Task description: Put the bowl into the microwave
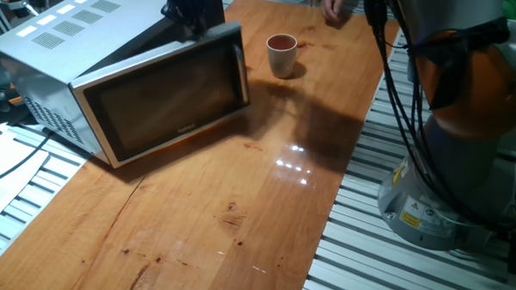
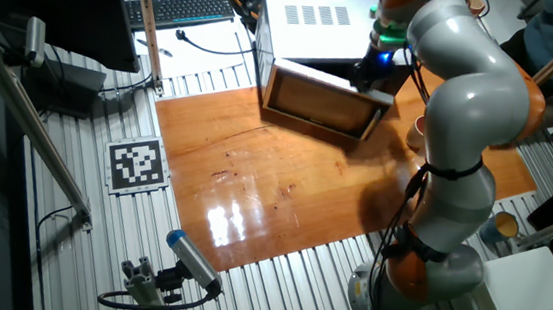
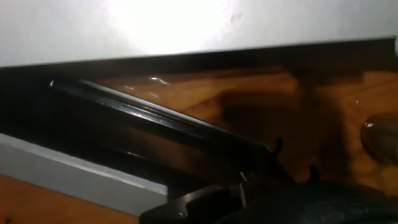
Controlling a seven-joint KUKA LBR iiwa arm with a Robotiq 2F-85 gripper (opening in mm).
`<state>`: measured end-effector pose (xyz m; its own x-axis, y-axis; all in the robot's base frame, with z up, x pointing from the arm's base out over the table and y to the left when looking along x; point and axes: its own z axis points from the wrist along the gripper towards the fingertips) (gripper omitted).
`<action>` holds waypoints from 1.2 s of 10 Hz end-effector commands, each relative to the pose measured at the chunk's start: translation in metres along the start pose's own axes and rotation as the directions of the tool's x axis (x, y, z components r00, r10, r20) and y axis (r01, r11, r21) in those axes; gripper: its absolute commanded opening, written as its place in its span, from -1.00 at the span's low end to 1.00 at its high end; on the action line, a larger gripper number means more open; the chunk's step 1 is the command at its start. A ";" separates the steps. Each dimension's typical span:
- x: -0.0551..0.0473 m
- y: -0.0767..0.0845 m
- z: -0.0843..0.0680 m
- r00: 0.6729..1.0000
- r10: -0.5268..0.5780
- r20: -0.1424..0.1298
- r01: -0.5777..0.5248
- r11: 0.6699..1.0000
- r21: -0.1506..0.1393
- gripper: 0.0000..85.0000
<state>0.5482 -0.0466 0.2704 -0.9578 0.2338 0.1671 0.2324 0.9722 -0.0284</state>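
Gripper's up at the door, bowl's off to the right

Gripper (image 1: 195,18) sits top-centre over the microwave (image 1: 109,73) door edge; bowl (image 1: 282,55) stands right of it, apart. Can't tell if fingers are closed.

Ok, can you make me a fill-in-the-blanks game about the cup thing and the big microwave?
1. The bowl stands ____ on the wooden table, not tipped over.
2. The inside of the bowl is reddish-____.
3. The gripper is at the top edge of the microwave ____.
4. The bowl is ____ the microwave, not in it.

Missing words: upright; brown; door; outside
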 end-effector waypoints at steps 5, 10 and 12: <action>0.019 0.010 0.001 1.000 0.024 -0.012 -0.025 1.000 -0.019 -1.00; 0.040 0.026 0.000 0.998 0.058 -0.026 -0.059 0.998 -0.022 -1.00; 0.049 0.033 -0.002 0.996 0.088 -0.024 -0.089 0.996 -0.024 -1.00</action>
<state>0.5079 -0.0015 0.2798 -0.9275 0.3231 0.1881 0.3254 0.9454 -0.0197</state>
